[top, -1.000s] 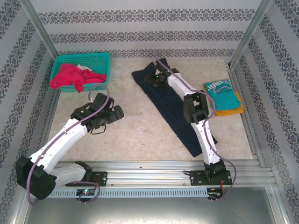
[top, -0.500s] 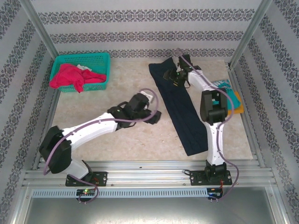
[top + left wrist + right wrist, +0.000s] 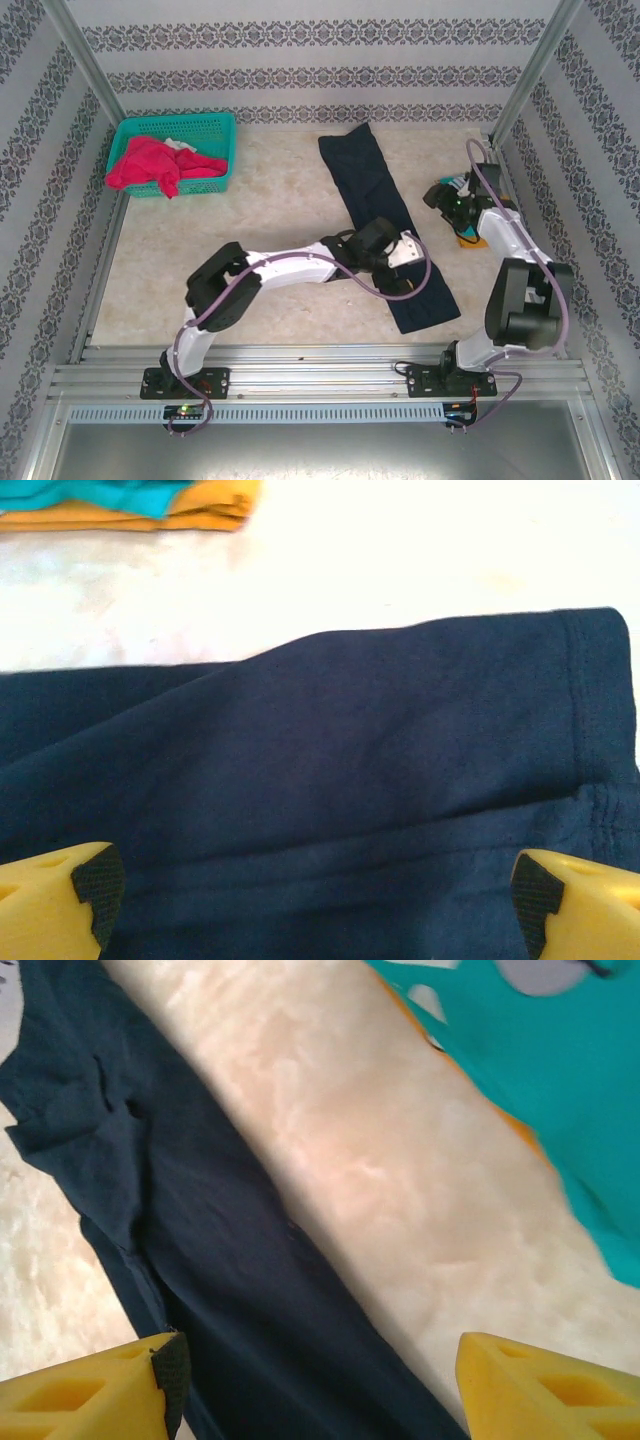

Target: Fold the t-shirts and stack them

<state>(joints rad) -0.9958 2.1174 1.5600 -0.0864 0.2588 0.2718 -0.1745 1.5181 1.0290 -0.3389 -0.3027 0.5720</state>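
Swinging across, left pincer (image 3: 312,890) now hangs released above near end of long dark navy cloth t-shirt (image 3: 365,175), right pincer (image 3: 320,1365) backed off, also released; cross-fold prob. next.

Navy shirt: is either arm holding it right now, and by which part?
Nothing is held. The left end effector hangs open over the navy shirt, and the right end effector is open too.
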